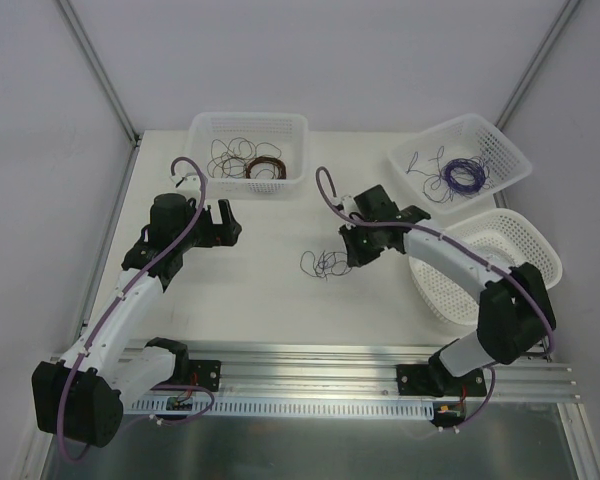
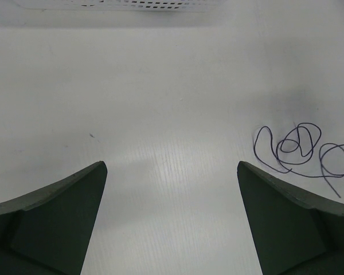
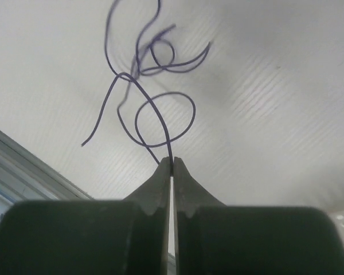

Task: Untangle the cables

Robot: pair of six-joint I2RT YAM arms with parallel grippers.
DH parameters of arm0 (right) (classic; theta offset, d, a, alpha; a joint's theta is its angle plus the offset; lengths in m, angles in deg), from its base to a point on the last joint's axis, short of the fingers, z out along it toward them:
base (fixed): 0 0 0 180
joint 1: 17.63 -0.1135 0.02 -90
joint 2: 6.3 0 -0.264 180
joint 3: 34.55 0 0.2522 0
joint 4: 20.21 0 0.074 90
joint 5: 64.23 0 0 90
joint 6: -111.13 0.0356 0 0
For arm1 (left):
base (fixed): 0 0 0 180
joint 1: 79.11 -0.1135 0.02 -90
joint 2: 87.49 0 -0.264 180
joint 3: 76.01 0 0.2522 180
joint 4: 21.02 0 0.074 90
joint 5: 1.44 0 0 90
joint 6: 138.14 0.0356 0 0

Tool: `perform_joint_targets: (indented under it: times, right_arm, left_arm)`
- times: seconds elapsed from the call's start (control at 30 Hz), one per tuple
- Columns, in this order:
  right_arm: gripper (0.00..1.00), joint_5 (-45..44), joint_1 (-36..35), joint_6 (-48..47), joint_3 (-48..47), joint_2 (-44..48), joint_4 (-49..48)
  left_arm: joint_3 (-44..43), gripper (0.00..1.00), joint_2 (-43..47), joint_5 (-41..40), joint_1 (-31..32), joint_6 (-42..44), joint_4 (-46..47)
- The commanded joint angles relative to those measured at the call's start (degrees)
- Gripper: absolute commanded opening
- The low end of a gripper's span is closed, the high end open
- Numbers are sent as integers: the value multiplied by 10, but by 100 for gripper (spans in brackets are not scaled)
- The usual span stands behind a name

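Cables (image 1: 327,265): small loose clump of hair-thin purple loops (image 3: 160,109) on the table, about the middle, just left of the right gripper; seen to the right in the left wrist view (image 2: 301,150).
Right gripper (image 1: 346,258): fingers pressed together (image 3: 172,163), pinching one strand of the cables at the very tips.
Left gripper (image 1: 223,212): fingers spread wide (image 2: 172,172), nothing between them, well left of the cables.
Table (image 1: 260,300): white, ribbed surface.
Far-left basket (image 1: 248,120): white, holding loose dark wires and a red-brown coil (image 1: 264,168).
Far-right basket (image 1: 515,160): white, tilted, holding a purple coil (image 1: 463,175).
Near-right basket (image 1: 540,250): white, partly hidden under the right arm.
Rail (image 1: 330,365): aluminium, along the near edge.
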Motion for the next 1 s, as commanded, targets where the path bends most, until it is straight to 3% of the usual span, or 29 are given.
perform_joint_targets:
  times: [0.0, 0.27, 0.4, 0.5, 0.67, 0.77, 0.97]
  right_arm:
    - [1, -43, -12, -32, -90, 78, 89]
    - [1, -93, -23, -54, -255, 168, 182]
    - [1, -86, -24, -48, -337, 193, 166]
    - [1, -84, -23, -41, -335, 219, 100]
    - [1, -102, -23, -38, -404, 190, 92]
    - [1, -70, -22, -23, -442, 166, 102]
    - [1, -45, -23, -3, -429, 163, 78]
  left_arm:
    - [-20, 99, 0, 14, -6, 8, 9]
    - [-21, 99, -1, 17, -6, 8, 10]
    - [-21, 99, -4, 21, -6, 8, 9]
    - [-21, 99, -4, 25, -6, 8, 9]
    - [-20, 99, -4, 27, -6, 9, 9]
    - [-22, 99, -3, 56, -6, 14, 10]
    - [-18, 99, -7, 171, -6, 20, 41]
